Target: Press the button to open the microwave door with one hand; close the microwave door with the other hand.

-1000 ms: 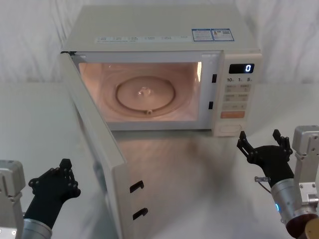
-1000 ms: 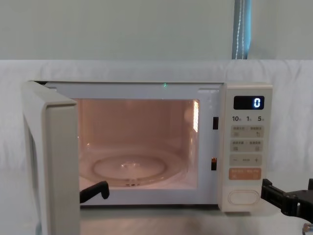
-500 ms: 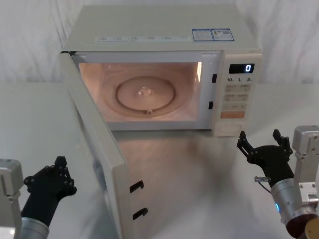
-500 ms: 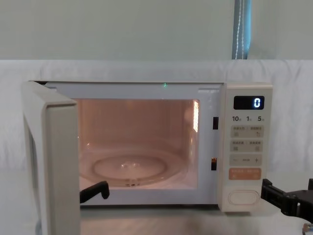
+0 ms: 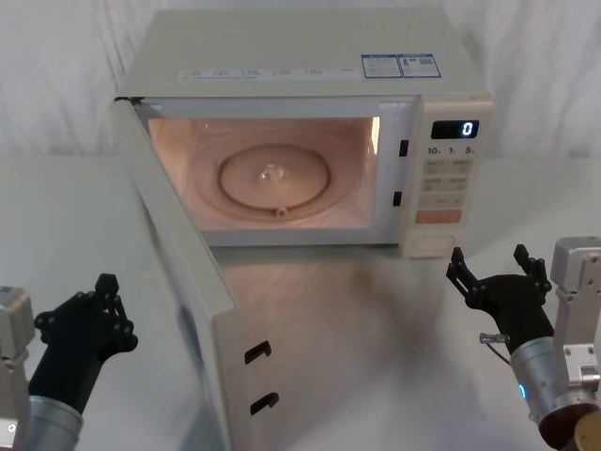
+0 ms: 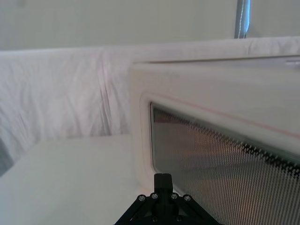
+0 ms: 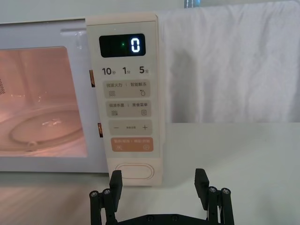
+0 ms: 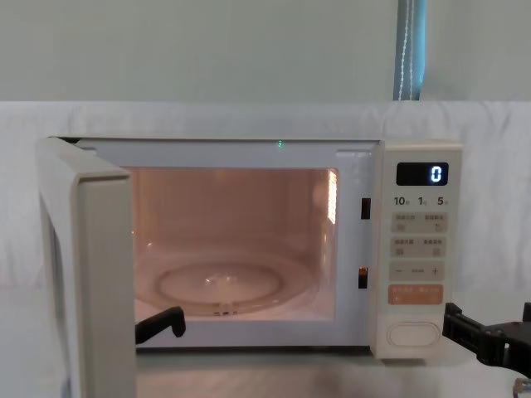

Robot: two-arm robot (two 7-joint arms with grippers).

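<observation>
The microwave door stands swung wide open to the left, and the lit cavity with its glass turntable shows. The left wrist view looks along the door's outer face with its dark window. My left gripper is low at the left, outside the door and apart from it, fingers together. The button sits at the foot of the control panel, under the orange key. My right gripper hovers open just in front of and below the button, touching nothing.
The microwave stands on a white table. Two black latch hooks stick out of the open door's edge. The display reads 0. White cloth hangs behind.
My left gripper has moved left and a little forward, farther out past the open door's outer side. The door and the right gripper have stayed put.
</observation>
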